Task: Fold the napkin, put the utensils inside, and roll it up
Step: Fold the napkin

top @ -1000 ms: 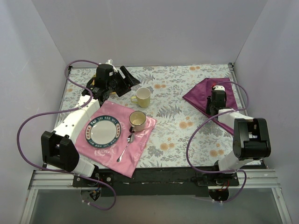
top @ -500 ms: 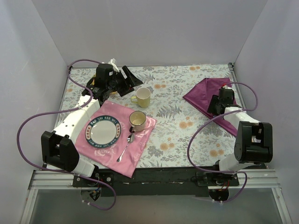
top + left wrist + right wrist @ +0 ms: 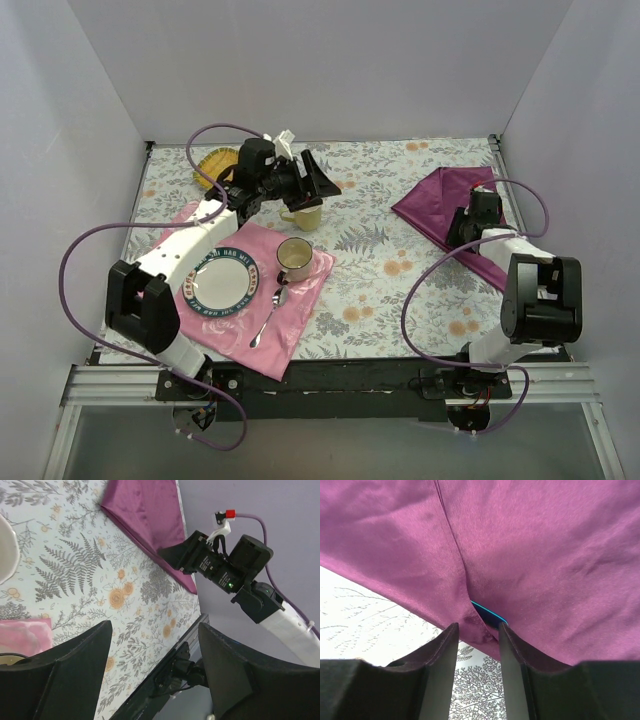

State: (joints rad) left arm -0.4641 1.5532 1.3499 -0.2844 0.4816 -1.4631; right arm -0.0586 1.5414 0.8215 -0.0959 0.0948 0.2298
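Note:
The dark purple napkin (image 3: 435, 203) lies folded at the back right of the table and fills the right wrist view (image 3: 530, 545). From under its fold peeks the thin blue handle of a utensil (image 3: 489, 614); the rest of it is hidden. My right gripper (image 3: 462, 232) is low at the napkin's near edge. It is open (image 3: 477, 627), with the bunched hem and the handle's end between its fingertips. My left gripper (image 3: 325, 186) hangs open and empty (image 3: 155, 645) over the middle back of the table. It faces the napkin (image 3: 145, 515).
A pink placemat (image 3: 300, 335) at the front left bears a plate (image 3: 222, 280), a cup (image 3: 294, 260) and a silver spoon (image 3: 268, 318). A yellow mug (image 3: 303, 213) stands under the left wrist. A yellow dish (image 3: 212, 160) sits at the back left. Walls close three sides.
The left arm has swung right from the back-left corner to above the yellow mug, uncovering the yellow dish. The right gripper has barely moved at the napkin's edge.

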